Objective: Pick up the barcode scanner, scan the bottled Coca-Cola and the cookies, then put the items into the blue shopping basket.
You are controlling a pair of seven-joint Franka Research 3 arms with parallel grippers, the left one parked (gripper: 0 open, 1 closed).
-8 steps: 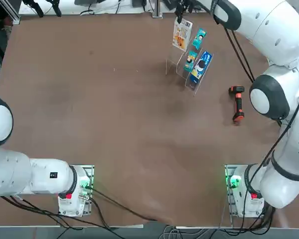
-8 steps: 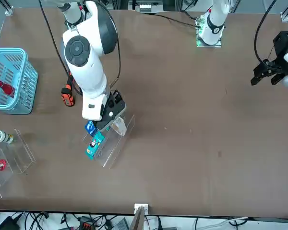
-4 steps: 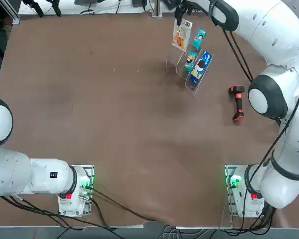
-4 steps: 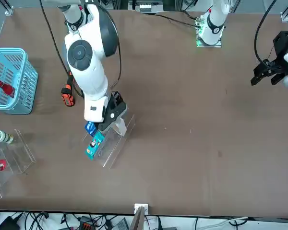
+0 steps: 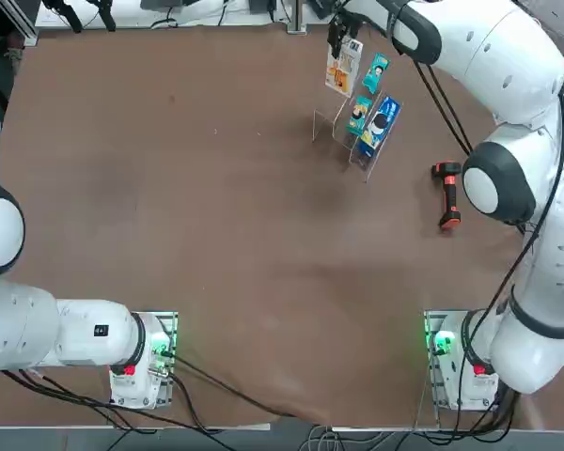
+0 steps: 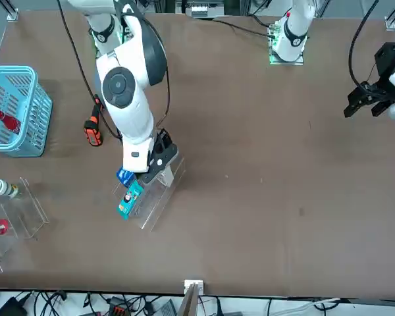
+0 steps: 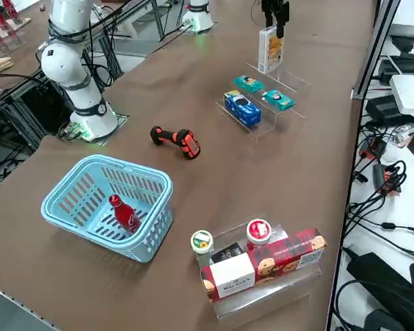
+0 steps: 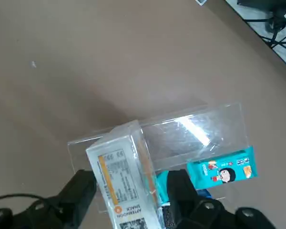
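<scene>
The right gripper [image 8: 131, 179] at the clear stand [image 8: 221, 126], with the working arm [image 6: 128, 105] extended from its base, its forearm sloping down to the stand and its pincer directed downward. The two fingers are parted, one on either side of the cookies [image 7: 270, 52], a white box upright on the stand; a narrow gap shows beside one finger, and contact at the other cannot be told. Sharing the stand, close by the box, are two teal packets [image 7: 279, 99] [image 7: 249, 84] and a blue packet [image 7: 242, 108]. The barcode scanner [image 7: 176, 141] lies on the table [image 5: 216, 235], to the right of the stand and nearer the robot's base. Farther right of the stand is the blue shopping basket [image 7: 155, 243], containing the bottled Coca-Cola [image 7: 125, 214]. Also well to the stand's right, a second clear stand [image 7: 283, 293] bears a red cookie box [image 7: 286, 256] and two white-lidded containers [image 7: 201, 241] [image 7: 259, 232].
</scene>
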